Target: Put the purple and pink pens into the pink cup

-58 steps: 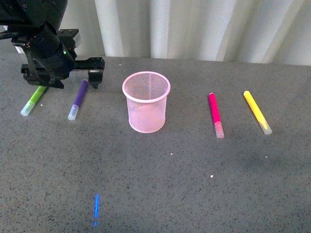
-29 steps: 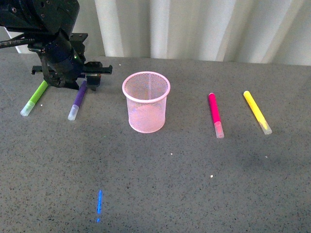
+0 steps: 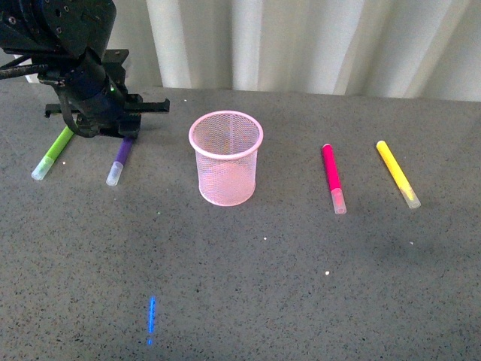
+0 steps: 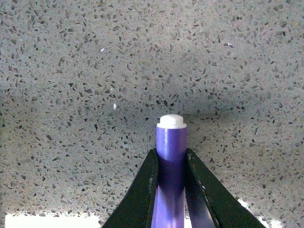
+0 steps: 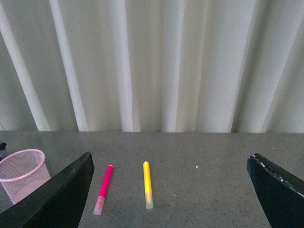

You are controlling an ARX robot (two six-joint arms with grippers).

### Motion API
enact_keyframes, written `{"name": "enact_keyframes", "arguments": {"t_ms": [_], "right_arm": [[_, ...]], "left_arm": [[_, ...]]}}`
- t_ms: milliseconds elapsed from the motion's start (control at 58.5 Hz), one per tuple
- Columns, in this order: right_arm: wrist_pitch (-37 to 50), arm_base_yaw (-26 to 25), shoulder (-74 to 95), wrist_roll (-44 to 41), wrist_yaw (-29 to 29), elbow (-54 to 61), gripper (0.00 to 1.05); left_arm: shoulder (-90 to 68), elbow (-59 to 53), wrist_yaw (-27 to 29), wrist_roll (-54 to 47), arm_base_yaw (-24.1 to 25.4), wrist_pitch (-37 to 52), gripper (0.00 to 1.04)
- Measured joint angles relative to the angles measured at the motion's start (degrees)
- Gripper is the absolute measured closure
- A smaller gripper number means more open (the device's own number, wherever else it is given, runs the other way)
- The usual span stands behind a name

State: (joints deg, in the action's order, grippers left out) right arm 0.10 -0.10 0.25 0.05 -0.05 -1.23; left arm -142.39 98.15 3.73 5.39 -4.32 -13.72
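The purple pen [image 3: 118,162] lies on the grey table left of the pink cup [image 3: 226,157], its pale cap toward me. My left gripper [image 3: 126,134] sits low over the pen's far end and is shut on it; in the left wrist view the black fingers [image 4: 142,190] clamp the purple barrel [image 4: 171,161] on both sides. The pink pen [image 3: 332,177] lies right of the cup, and also shows in the right wrist view [image 5: 104,188]. The cup stands upright and looks empty. My right gripper [image 5: 171,190] is open, high above the table, out of the front view.
A lime green marker [image 3: 51,156] lies just left of the purple pen, under the left arm. A yellow marker [image 3: 398,174] lies right of the pink pen. White curtains hang behind the table's far edge. A blue light mark [image 3: 151,316] shows on the near table.
My left gripper has moved left and down onto the purple pen's far end and closed on it. The pens and cup have not moved.
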Motion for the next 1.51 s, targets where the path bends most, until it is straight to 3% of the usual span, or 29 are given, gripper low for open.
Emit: {"name": "enact_keyframes", "arguments": {"t_ms": [325,753,941,1505], "right_arm": [[0.0,0.0,0.0,0.0,0.0,0.0,0.07],[0.0,0.0,0.0,0.0,0.0,0.0,0.07],[0.0,0.0,0.0,0.0,0.0,0.0,0.07],[0.0,0.0,0.0,0.0,0.0,0.0,0.07]], "left_arm": [[7.3,-7.6,-1.2,2.7,3.1,12.1,0.92],[36.1,-30.8,-4.4,8.8,7.4,41.7,0.92],[42.2,-39.3,-4.4,11.5,4.1,52.1,0.92],[37.9,-49.9,2.1,19.4,-15.0,77.2,0.92]]}}
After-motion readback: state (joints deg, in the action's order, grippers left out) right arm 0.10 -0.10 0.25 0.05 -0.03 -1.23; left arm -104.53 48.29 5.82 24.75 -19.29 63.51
